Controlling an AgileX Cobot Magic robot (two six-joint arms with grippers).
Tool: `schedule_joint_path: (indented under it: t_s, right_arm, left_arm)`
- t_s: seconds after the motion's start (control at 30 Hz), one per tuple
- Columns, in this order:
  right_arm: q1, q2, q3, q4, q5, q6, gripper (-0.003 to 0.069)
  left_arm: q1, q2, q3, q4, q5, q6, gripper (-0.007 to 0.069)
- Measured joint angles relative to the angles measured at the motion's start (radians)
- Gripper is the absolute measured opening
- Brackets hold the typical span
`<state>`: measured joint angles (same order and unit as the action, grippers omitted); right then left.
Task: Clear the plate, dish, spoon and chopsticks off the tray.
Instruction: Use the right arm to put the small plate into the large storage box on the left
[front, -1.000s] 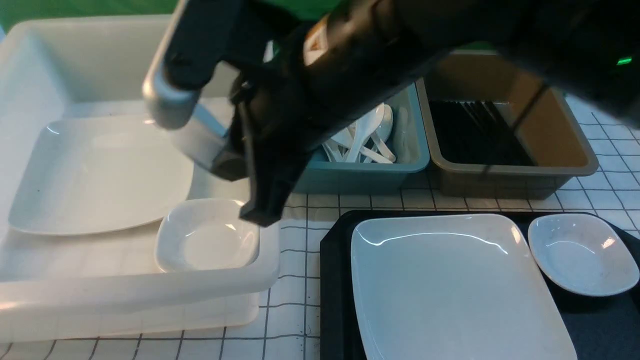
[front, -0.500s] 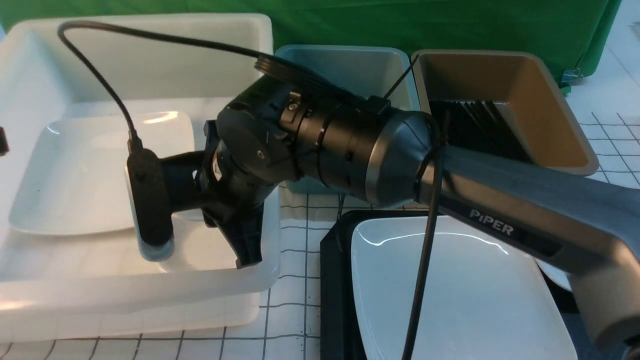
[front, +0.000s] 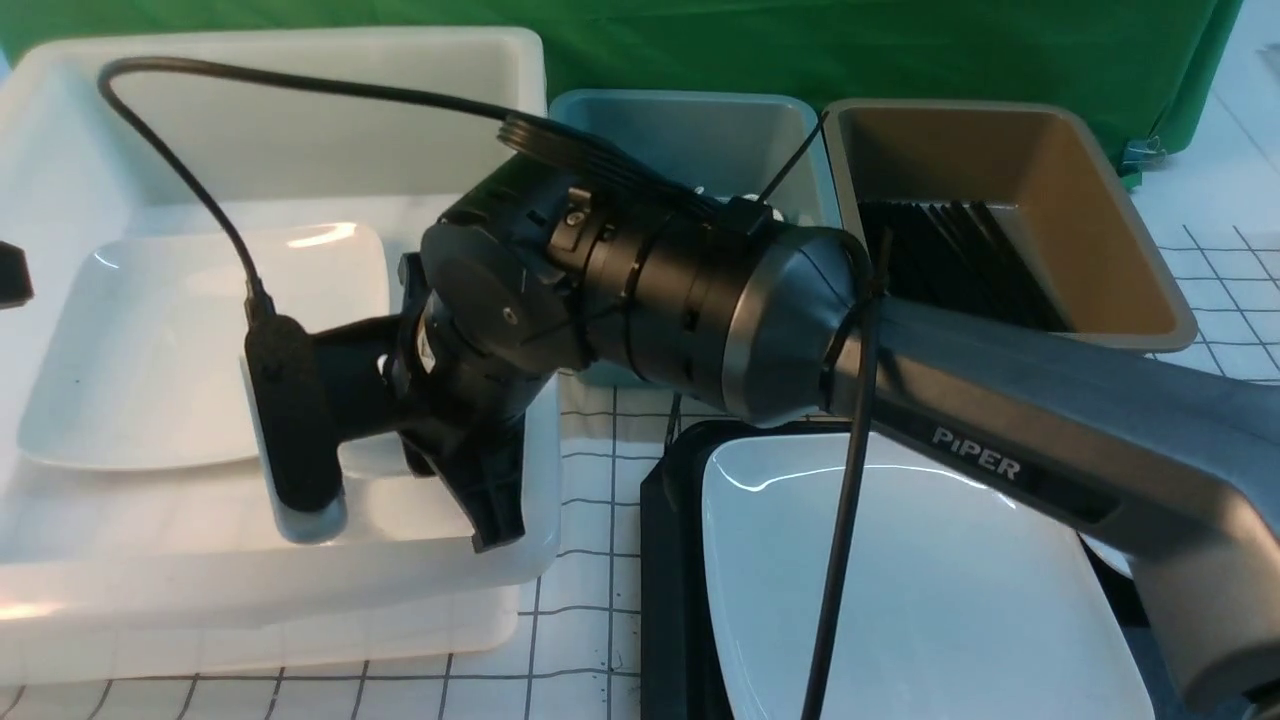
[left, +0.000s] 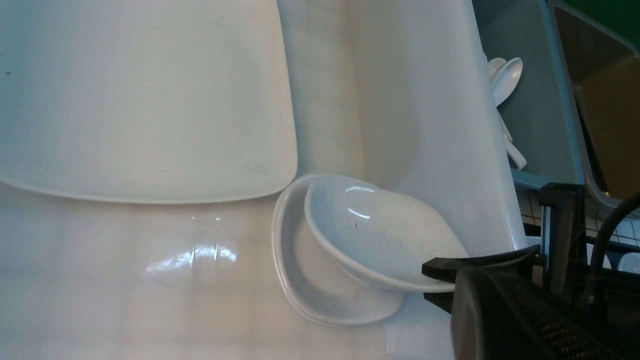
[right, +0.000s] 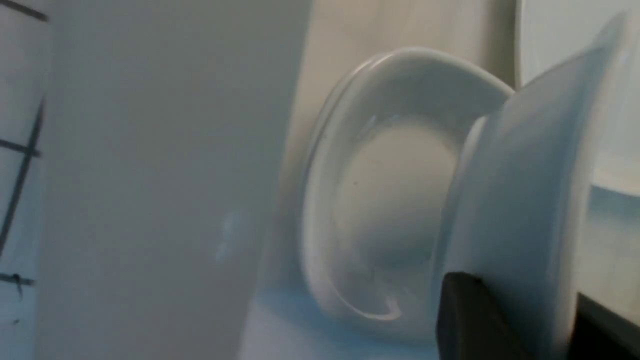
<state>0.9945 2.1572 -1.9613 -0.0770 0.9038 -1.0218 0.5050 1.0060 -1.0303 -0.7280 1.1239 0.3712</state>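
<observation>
White tub (front: 300, 585), two dishes (left: 310, 285): upper dish (left: 380, 235) tilted in right end effector (left: 432, 280), grip unclear; left end effector (front: 12, 275) closed.

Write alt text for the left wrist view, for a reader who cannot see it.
A small white dish hangs tilted, its rim between the jaws of the right tool, its low edge dipping into a second dish inside a white tub. A large white plate lies beside them; a blue bin of spoons stands beyond the tub.
</observation>
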Motion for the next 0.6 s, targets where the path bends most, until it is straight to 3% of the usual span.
schedule_joint_path:
  t_s: [0.3,0.6]
  right_arm:
    - [0.017,0.0,-0.001,0.005,0.01,0.025,0.029]
    - [0.017,-0.08,-0.001,0.0,0.087,0.102,0.0344]
  left_arm:
    - [0.0,0.0,0.0,0.0,0.0,0.0,0.0006]
    - [0.0,0.0,0.0,0.0,0.0,0.0,0.0006]
